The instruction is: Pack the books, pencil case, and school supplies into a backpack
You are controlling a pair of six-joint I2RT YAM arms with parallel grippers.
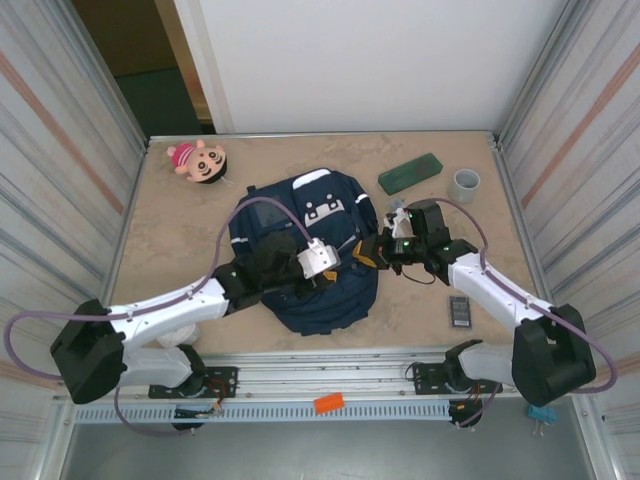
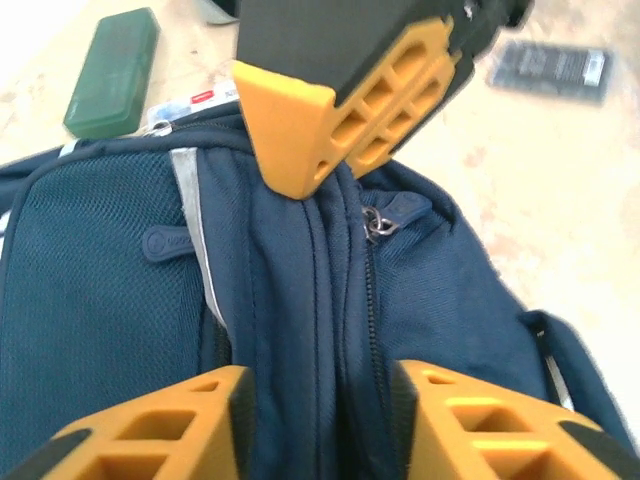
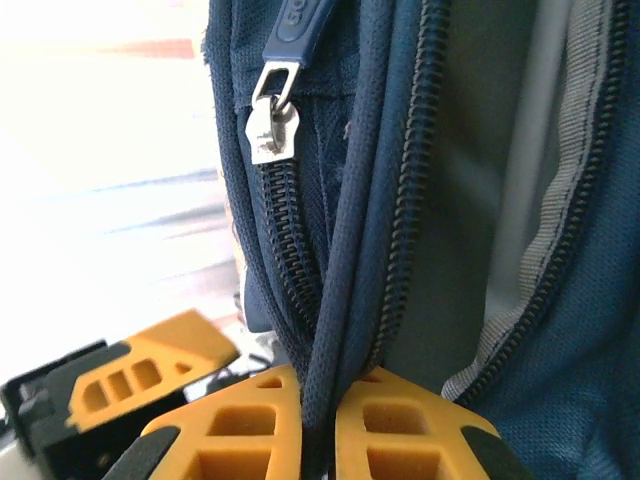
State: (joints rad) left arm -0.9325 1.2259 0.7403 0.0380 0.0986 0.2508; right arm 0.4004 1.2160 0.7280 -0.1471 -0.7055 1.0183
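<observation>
- The right gripper (image 3: 318, 400) is pinched shut on a corded seam of the backpack (image 3: 560, 380), with the zip pull (image 3: 270, 120) just beyond its fingertips.
- The left gripper (image 2: 320, 410) stands parted, astride a ridge of backpack fabric.
- The cloth looks soft and limp and will likely sag and slip, so seams or piping give the surest hold.
- The pencil case (image 2: 112, 72) lies well beyond the left fingertips, off to their left.

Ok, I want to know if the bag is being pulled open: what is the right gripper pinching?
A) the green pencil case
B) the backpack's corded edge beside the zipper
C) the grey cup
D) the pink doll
B: in the right wrist view the right gripper is shut on the navy corded edge of the backpack, right beside the zipper teeth.
</observation>
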